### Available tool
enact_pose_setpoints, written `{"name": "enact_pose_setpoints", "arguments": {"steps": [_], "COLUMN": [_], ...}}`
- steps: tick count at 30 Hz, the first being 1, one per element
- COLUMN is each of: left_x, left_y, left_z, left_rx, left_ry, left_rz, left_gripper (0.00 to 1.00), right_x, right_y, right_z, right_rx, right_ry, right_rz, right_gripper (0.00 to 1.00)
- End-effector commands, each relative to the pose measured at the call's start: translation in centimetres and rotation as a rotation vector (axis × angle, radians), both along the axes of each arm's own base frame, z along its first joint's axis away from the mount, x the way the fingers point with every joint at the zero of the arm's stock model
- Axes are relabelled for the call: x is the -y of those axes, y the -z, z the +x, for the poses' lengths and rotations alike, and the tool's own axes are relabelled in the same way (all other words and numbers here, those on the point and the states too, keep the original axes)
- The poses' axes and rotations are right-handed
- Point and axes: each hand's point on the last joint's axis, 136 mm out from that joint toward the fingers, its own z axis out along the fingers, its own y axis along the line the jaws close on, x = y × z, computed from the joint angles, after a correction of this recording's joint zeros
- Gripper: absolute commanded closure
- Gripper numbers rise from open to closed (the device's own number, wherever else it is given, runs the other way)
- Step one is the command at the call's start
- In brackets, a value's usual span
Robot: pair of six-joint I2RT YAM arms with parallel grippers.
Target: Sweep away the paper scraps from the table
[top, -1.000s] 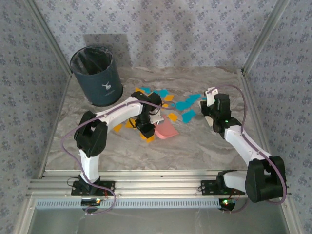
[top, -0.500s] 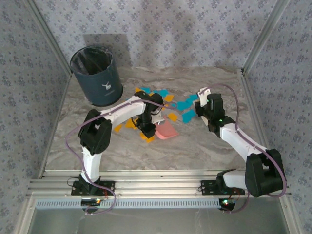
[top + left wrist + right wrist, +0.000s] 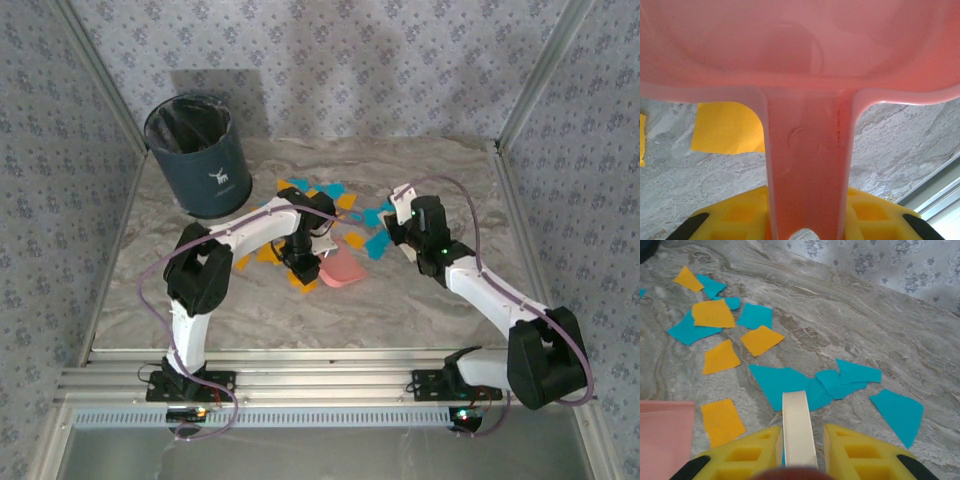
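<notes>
Glossy plastic dustpan (image 3: 805,45), matt paper scraps (image 3: 713,313)

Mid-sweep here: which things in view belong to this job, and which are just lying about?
Job:
paper scraps
table
dustpan, gripped by its handle
cream strip, gripped as the sweeper
bin, probably for emptying into

Just there:
patterned walls
frame rails

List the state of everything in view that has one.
left gripper, shut on the pink dustpan by its handle.
right gripper, shut on the cream flat tool.
pink dustpan, held low at the table, no scraps seen inside.
paper scraps, lying flat, scattered on the table, unswept.
dark blue bin, upright, open-topped, bag-lined.
</notes>
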Motion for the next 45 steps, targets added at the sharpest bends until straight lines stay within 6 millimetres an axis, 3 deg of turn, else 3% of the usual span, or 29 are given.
{"name": "enact_pose_setpoints", "arguments": {"steps": [1, 13, 18, 26, 33, 45], "left_x": [-0.2, -0.6, -0.7, -0.7, -0.8, -0.9], "left_y": [0.3, 0.7, 0.7, 0.5, 0.4, 0.4], "left_z": [-0.5, -0.5, -0.4, -0.3, -0.1, -0.1], "left_rx": [-0.038, -0.037, -0.032, -0.024, -0.017, -0.016], "left_ry": [-0.005, -0.005, -0.006, -0.006, -0.014, -0.016], "left_rz": [0.014, 0.037, 0.039, 0.036, 0.034, 0.037], "left_gripper": [1.00, 1.00, 1.00, 1.00, 1.00, 1.00], "right_x": [-1.2, -4.5, -5.0, -2.4, 1.9, 1.1], "right_y": [-1.3, -1.1, -2.7, -5.4, -4.9, -1.7], "right_z": [-1.0, -3.1, -3.5, -3.4, -1.8, 0.0], "right_rx": [0.013, -0.021, 0.013, 0.111, 0.124, 0.046], "right_ry": [-0.033, -0.106, -0.125, -0.006, 0.221, 0.212], "right_rz": [0.054, 0.133, 0.171, 0.161, 0.001, -0.080], "right_gripper": [1.00, 1.00, 1.00, 1.00, 1.00, 1.00]}}
